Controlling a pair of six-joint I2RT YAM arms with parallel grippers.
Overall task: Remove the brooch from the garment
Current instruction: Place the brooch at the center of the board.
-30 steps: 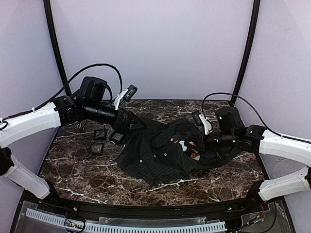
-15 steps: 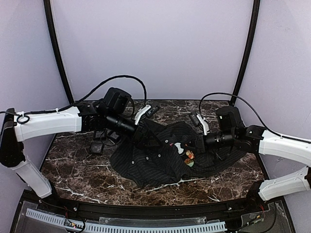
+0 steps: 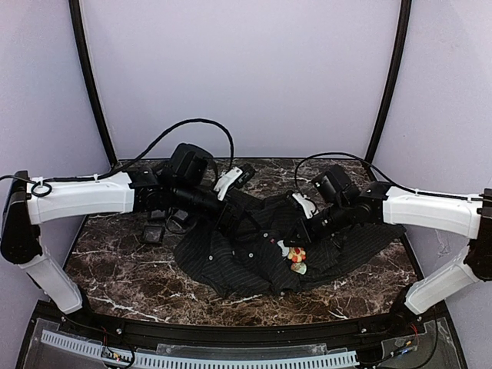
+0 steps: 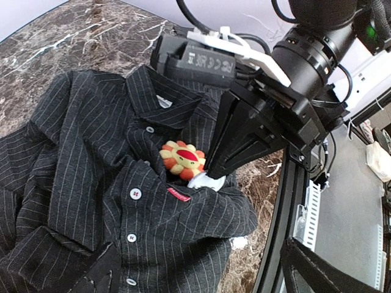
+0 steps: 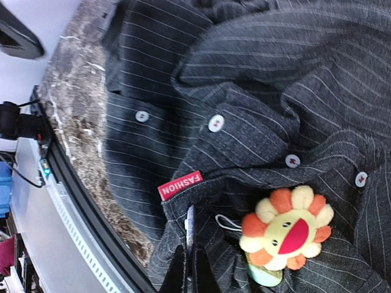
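The brooch is a small flower with orange and cream petals and a yellow face with a red mouth. It sits on the black pinstriped garment crumpled mid-table. In the left wrist view the brooch lies beside the collar, and the tip of my right gripper touches down just to its right. My right gripper is shut; in its own view the tip grips a white piece below a red label, left of the brooch. My left gripper hovers open over the garment's back left part.
Small black boxes lie on the marble table left of the garment, under my left arm. A white cable rail runs along the near edge. A white loop and a pale green piece show beside the brooch.
My left arm has swung right from near the boxes to over the garment. My right gripper has moved left to the brooch.
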